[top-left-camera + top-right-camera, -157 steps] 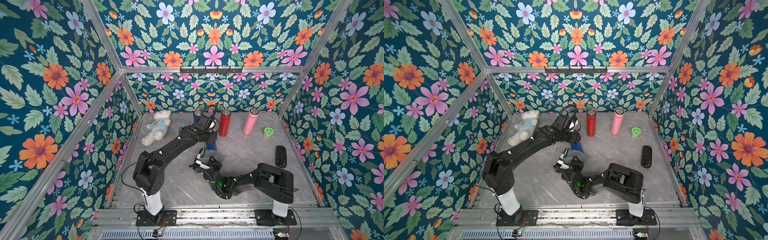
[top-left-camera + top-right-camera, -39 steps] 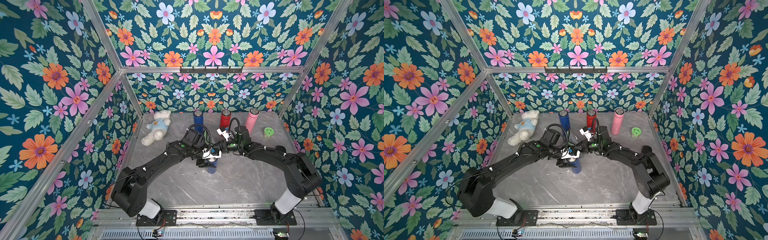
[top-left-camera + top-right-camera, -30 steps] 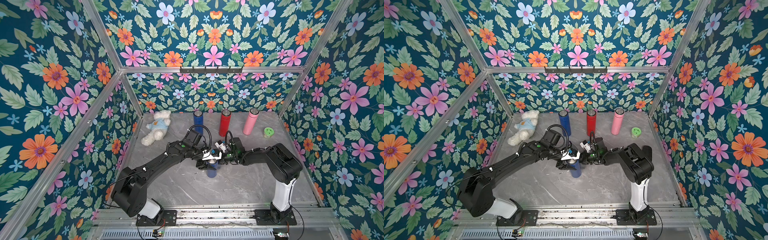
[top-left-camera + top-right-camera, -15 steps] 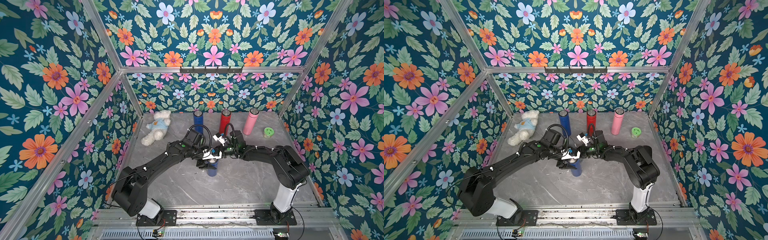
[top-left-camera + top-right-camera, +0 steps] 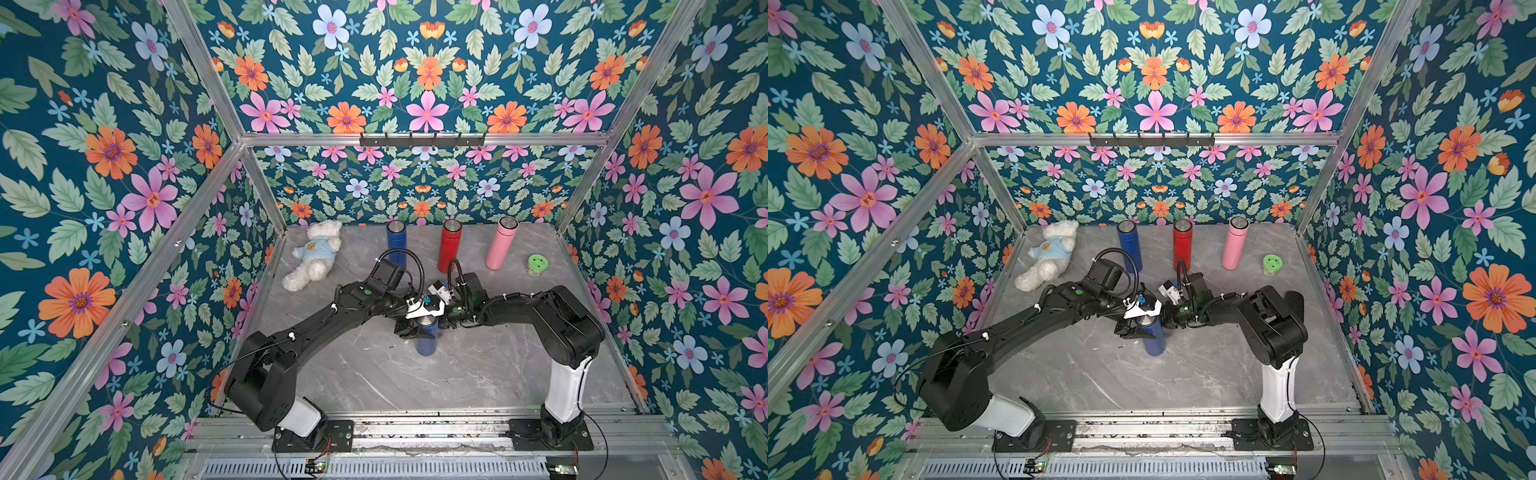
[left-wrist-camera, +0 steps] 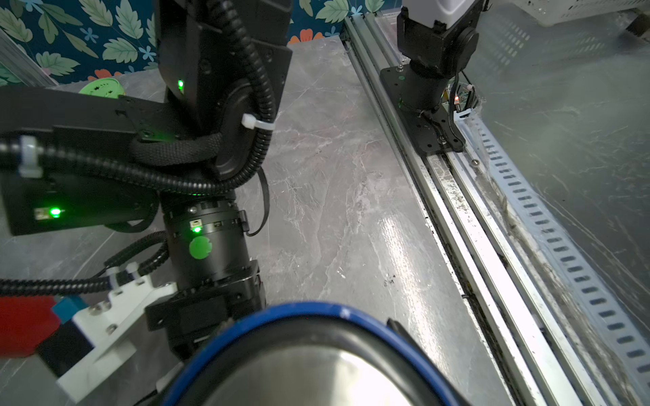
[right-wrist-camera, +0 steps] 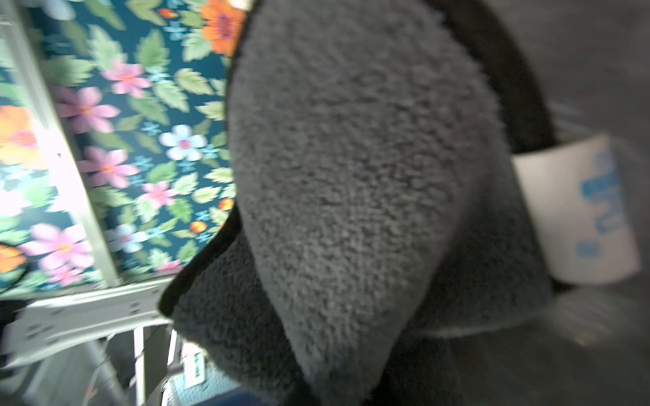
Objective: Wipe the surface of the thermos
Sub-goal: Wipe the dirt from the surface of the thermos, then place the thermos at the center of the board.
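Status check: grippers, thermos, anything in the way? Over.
Left gripper clamped on blue thermos, upright. Right gripper shut on grey cloth, at thermos side. Red thermos stands close behind.

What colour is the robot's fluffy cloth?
The cloth is dark grey with a black edge, clearest in the right wrist view.

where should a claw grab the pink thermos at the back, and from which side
Grip the pink thermos around its mid-body, probably coming level from the front. It stands upright, a slim cylinder close to the back wall, apart from the red thermos and green tub beside it.
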{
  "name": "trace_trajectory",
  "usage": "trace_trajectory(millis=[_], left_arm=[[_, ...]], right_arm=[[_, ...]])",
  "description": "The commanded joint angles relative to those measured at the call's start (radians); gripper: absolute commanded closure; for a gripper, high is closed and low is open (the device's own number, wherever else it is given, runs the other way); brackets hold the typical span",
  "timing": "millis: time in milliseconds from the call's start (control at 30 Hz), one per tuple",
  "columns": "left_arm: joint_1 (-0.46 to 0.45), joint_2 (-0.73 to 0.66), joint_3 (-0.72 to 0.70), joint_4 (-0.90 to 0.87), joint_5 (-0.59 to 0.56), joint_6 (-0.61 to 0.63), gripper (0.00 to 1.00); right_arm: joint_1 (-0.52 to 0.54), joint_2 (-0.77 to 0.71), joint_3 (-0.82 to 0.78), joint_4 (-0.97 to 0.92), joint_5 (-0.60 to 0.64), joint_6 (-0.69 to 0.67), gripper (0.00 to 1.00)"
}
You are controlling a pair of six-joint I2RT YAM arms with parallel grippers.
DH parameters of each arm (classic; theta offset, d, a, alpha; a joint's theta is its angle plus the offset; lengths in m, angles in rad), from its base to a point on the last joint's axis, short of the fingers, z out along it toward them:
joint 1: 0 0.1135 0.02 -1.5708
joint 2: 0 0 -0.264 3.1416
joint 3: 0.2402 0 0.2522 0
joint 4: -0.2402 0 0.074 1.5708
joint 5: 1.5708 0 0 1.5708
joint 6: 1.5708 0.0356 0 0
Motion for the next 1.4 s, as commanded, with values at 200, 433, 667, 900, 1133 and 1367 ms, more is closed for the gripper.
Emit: trace_trajectory(millis=[200, 433, 667, 900, 1133, 1367], left_arm=[[-0.006, -0.032, -0.017, 0.135, -0.219, -0.313, 1.0], [-0.012, -0.033, -0.023, 0.163, -0.255, -0.475, 1.0], [-0.057, -0.024, -0.047, 0.166, -0.344, -0.504, 0.97], [-0.125, -0.058, -0.09, 0.203, -0.429, -0.501, 0.77], [-0.133, -0.098, -0.163, 0.316, -0.458, -0.544, 0.67], [-0.135, -0.123, -0.252, 0.454, -0.436, -0.577, 0.6]], right_arm=[[0.001, -0.227, -0.085, -0.265, 0.284, -0.139, 1.0], [0.001, -0.376, -0.088, -0.365, 0.367, -0.163, 1.0], [0.001, -0.431, -0.065, -0.42, 0.39, -0.172, 1.0], [0.0, -0.456, -0.075, -0.425, 0.401, -0.169, 1.0], [0.0, -0.495, -0.118, -0.402, 0.407, -0.148, 1.0], [0.001, -0.505, -0.161, -0.333, 0.385, -0.112, 1.0]])
